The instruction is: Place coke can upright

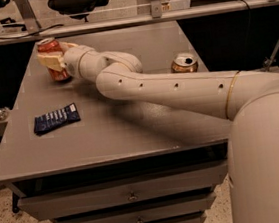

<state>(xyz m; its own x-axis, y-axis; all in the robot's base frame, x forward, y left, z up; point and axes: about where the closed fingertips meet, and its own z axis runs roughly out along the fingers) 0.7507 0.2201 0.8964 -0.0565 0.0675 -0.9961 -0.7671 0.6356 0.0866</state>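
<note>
Bench [107, 137] placement is in hand: your gripper [52, 60] clamps its jaws on the near-upright coke can [46, 45]; seat its base flat, then release.

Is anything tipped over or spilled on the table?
Nothing spilled. The coke can, clamped in the gripper at the far left corner of the table, leans a little. The gold can stands upright near the right edge, and the blue packet lies flat.

High over-shoulder view — pincer [52, 61] far left
</note>
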